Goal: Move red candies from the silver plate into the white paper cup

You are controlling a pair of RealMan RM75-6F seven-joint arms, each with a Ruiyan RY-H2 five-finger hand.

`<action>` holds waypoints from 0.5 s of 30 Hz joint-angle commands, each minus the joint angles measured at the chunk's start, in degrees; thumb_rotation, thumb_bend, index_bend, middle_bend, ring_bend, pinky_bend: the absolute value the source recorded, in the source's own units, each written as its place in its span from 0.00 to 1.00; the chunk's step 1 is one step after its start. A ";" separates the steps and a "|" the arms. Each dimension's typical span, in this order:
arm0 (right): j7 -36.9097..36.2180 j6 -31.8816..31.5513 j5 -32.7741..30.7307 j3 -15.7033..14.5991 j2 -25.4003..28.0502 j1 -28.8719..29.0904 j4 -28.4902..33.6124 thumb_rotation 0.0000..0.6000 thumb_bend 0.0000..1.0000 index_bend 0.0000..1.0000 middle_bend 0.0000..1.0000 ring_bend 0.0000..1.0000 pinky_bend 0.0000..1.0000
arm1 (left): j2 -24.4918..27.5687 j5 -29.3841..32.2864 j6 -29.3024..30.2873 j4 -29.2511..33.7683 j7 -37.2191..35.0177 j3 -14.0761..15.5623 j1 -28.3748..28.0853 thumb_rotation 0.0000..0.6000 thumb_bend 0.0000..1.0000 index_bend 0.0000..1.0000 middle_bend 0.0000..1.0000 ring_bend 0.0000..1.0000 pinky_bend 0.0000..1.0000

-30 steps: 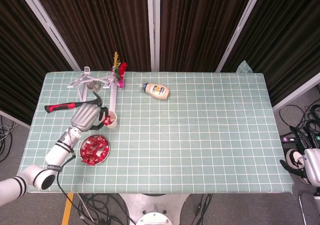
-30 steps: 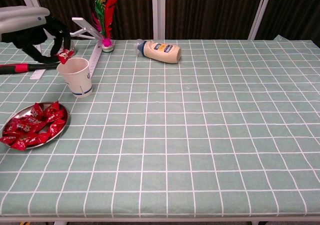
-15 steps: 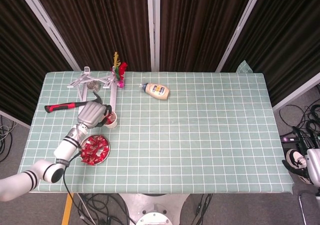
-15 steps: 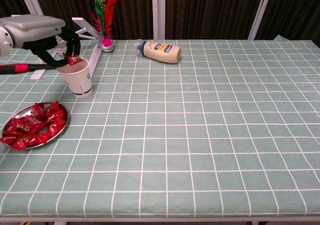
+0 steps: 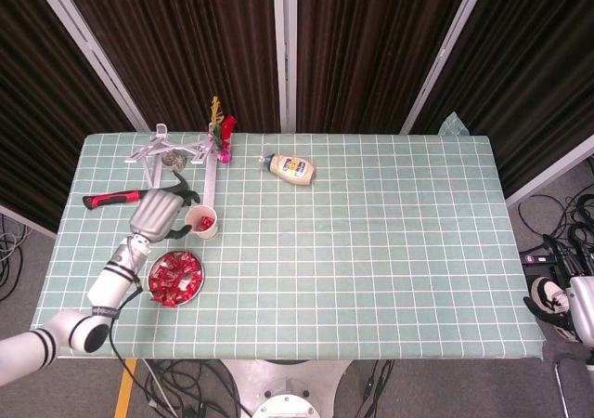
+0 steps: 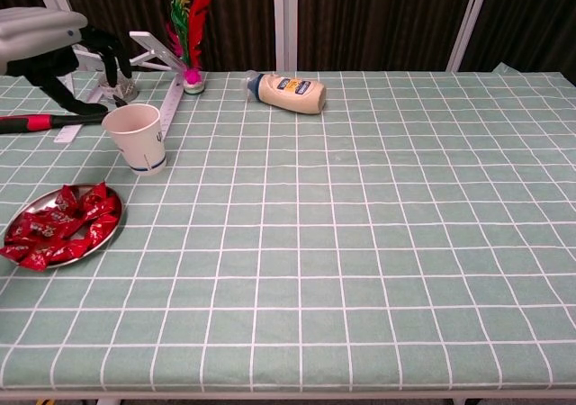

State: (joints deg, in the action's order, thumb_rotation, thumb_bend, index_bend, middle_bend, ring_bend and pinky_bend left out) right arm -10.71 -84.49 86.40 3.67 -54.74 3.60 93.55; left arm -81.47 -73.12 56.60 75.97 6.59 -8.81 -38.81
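Left of centre, head view: my left hand (image 5: pixel 160 212) sits just beside the white paper cup (image 5: pixel 201 221), fingers spread, holding nothing. One red piece shows inside the cup. Red candies (image 5: pixel 176 278) fill the silver plate (image 5: pixel 196 290) below it. My right hand (image 5: pixel 564 306) is at the lower right edge; I cannot tell its grip.

Upper left, chest view: fingers hang close behind the cup's rim. Risk, I judge: a sideways swing tips the light cup.

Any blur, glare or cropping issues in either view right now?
Head view: sharp, evenly lit, no glare; red candy visible inside the white paper cup. Chest view: left hand cropped by the frame edge, silver plate cut at the left; right hand barely visible at the head view's right edge.
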 commanded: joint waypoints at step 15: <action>0.15 0.00 1.13 -0.23 -0.11 0.39 0.36 1.00 0.10 0.08 0.15 0.01 0.23 | 3.14 -1.17 4.04 8.86 9.49 11.11 10.85 1.00 0.19 0.45 0.51 0.95 1.00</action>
State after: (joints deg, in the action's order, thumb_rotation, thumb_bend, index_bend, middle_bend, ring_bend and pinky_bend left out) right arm -10.55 -84.49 87.54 3.44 -54.86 4.00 93.92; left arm -77.31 -74.84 61.29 85.85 15.27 1.78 -28.39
